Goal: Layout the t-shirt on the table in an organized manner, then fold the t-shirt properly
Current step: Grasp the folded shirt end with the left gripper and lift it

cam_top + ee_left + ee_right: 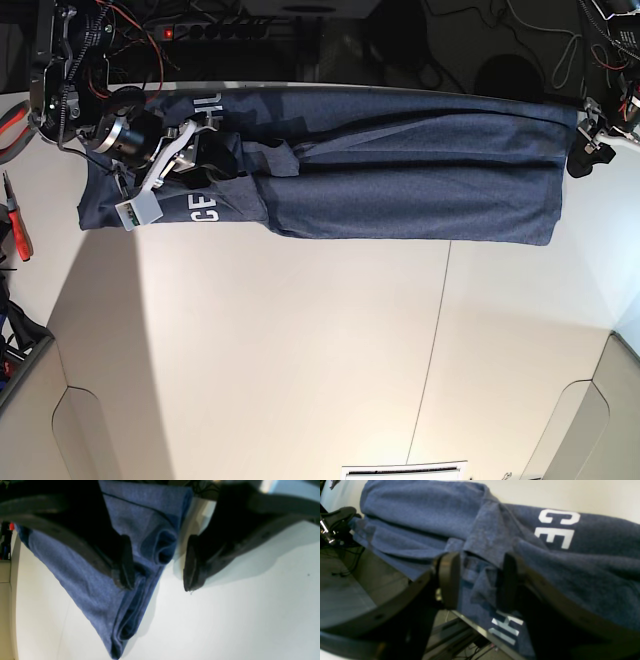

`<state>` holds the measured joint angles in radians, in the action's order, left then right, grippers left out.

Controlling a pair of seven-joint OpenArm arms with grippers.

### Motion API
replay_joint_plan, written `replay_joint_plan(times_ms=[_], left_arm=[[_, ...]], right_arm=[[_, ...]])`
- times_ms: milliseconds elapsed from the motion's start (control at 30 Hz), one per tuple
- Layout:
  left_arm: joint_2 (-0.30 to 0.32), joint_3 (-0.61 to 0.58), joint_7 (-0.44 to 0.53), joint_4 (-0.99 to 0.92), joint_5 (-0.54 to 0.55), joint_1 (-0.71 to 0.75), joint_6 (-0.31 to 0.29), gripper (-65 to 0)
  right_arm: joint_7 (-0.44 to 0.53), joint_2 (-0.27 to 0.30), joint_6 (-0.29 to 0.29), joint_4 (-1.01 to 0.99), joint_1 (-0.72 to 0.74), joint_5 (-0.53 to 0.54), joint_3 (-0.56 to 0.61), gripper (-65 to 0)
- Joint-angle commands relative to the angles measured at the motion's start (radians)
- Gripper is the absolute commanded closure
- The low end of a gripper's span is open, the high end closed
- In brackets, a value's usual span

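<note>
The right gripper (476, 580) has its jaws standing apart with a bunched fold of the t-shirt (582, 580) between them; the pads (448, 580) flank the cloth near the white lettering, and whether they press it I cannot tell; in the base view this gripper (195, 155) sits over the shirt's lettered end, near the table's far edge. The left gripper (157, 565) is wide apart and holds nothing; one finger (125, 562) rests over the shirt's (75, 570) folded corner, the other hangs above the bare table (225, 617) just beside the cloth's edge; in the base view it (583, 150) is at the shirt's other end, by the far edge of the table. The t-shirt (400, 170) lies stretched in a long band along the far edge of the table (300, 350), folded lengthwise with creased layers around the middle; part of the lettered end hangs over the table's edge in the right wrist view; the near half of the table, crossed by a thin dark seam (432, 330), is well apart from the shirt.
</note>
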<state>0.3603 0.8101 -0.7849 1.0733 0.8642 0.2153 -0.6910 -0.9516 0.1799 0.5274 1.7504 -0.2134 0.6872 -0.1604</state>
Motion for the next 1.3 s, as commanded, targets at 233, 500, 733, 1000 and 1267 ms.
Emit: replay_joint_plan(times_ms=[233, 500, 733, 1000, 1267], left_arm=[[0.017, 0.001, 0.008, 0.014, 0.0, -0.002, -0.007, -35.7], [-0.017, 0.001, 0.007, 0.011, -0.001, -0.01, -0.007, -35.7], [-0.03, 0.0, -0.002, 0.011, 0.015, -0.019, -0.007, -35.7], [-0.053, -0.034, -0.035, 0.011, 0.037, -0.018, -0.007, -35.7], [-0.053, -0.201, -0.014, 0.011, 0.037, -0.019, -0.007, -35.7]], right_arm=[[0.016, 0.005, 0.005, 0.019, 0.008, 0.02, -0.004, -27.8], [0.016, 0.005, 0.005, 0.019, 0.008, 0.02, -0.004, -27.8], [0.016, 0.005, 0.005, 0.019, 0.008, 0.019, -0.004, -27.8], [0.016, 0.005, 0.005, 0.019, 0.008, 0.02, -0.004, -27.8], [0.016, 0.005, 0.005, 0.019, 0.008, 0.019, -0.004, -27.8]])
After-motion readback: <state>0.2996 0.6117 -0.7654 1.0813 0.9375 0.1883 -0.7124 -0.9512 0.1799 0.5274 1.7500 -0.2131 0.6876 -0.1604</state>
